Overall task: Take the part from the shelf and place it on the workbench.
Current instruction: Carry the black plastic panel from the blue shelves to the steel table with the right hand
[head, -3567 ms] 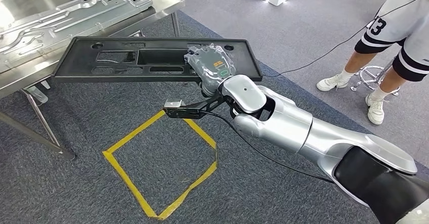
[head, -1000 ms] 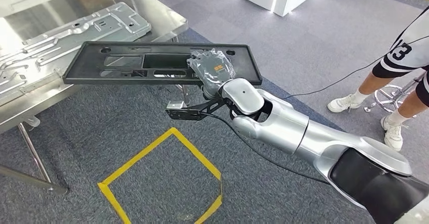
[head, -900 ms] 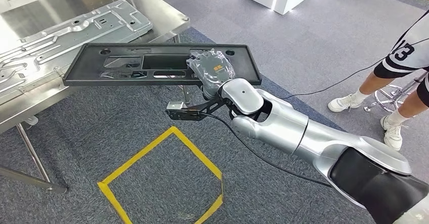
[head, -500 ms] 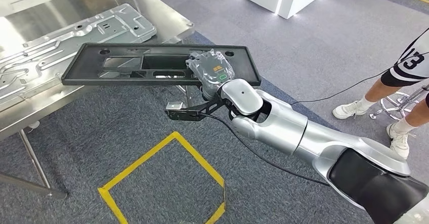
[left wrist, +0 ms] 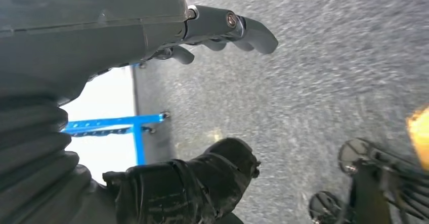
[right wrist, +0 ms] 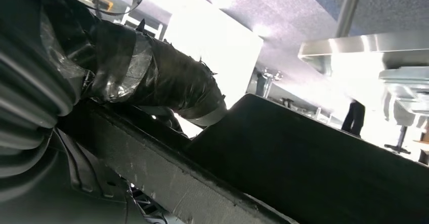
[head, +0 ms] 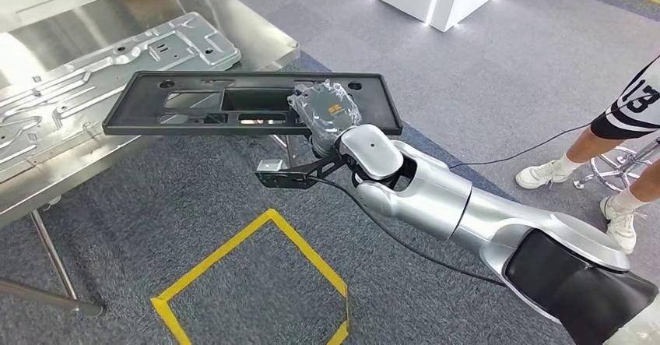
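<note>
Right hand [head: 325, 107] is gripping the black part [head: 233, 100] near one end, carrying it level beside the workbench [head: 257, 29]. Left hand [left wrist: 167, 37] is hanging with fingers apart, holding nothing. Risk: the long overhang is likely levering the part loose, or clipping the metal panel [head: 101, 72].

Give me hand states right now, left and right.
Left hand: open, holding nothing, fingers apart above the carpet.
Right hand: holding the black part, carried near the workbench edge.
</note>
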